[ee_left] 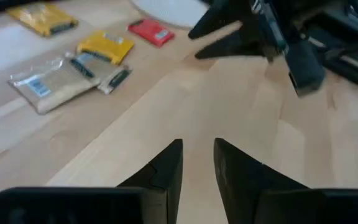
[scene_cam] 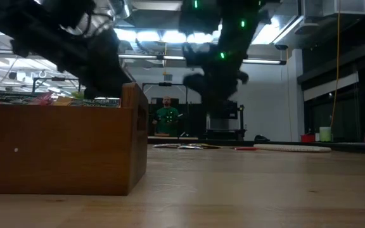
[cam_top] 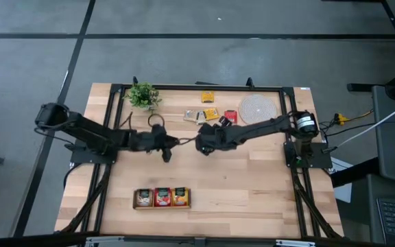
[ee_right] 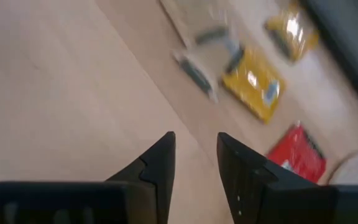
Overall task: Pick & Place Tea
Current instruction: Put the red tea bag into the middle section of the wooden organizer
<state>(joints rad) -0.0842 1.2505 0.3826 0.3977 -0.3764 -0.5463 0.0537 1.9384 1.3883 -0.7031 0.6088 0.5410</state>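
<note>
Both claws hang over mid-bench with fingers parted and nothing held: left claw (cam_top: pixel 173 143) and right claw (cam_top: pixel 201 145). Loose tea sachets (cam_top: pixel 211 114) lie at twelve o'clock, the tray (cam_top: pixel 162 197) at six o'clock already holding some. The step looks like a reach; next, one claw must drop onto a single sachet.

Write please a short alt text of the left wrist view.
The left tool, open and empty, hangs over bare wooden table. Beyond it lie loose tea sachets, yellow, red and pale, with the right tool reaching in nearby.
</note>
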